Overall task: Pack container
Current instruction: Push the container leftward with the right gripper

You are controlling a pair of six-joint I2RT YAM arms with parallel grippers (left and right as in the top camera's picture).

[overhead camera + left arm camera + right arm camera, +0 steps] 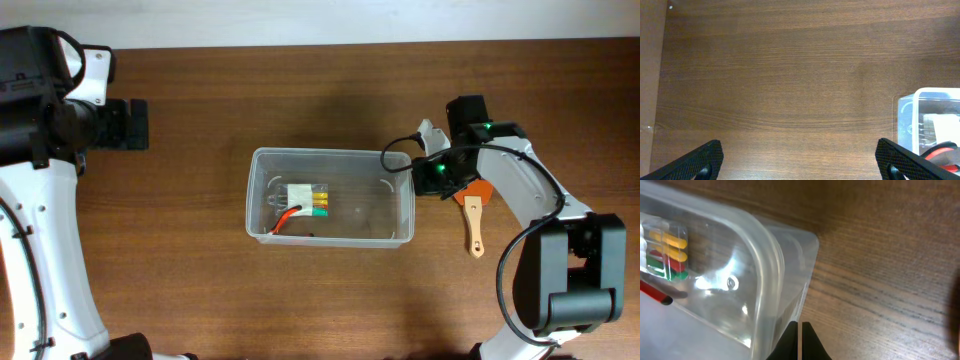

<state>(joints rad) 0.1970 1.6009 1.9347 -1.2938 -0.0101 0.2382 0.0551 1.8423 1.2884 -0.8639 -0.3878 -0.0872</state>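
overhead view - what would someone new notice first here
The clear container sits mid-view on the brown table, holding a packet of coloured pieces. The right pincer is at its right end, with a wooden-handled tool lying just beyond it. The left pincer hangs open, far off to the left.

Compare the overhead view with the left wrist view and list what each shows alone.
Overhead only: the whole container, the right tool at its right rim, and a wooden-handled spatula lying beyond that. Left wrist only: the left tool seen from behind its black fingertips, which are spread wide. Both: the wooden tabletop, the container's clear wall, the white packet and a red item inside.
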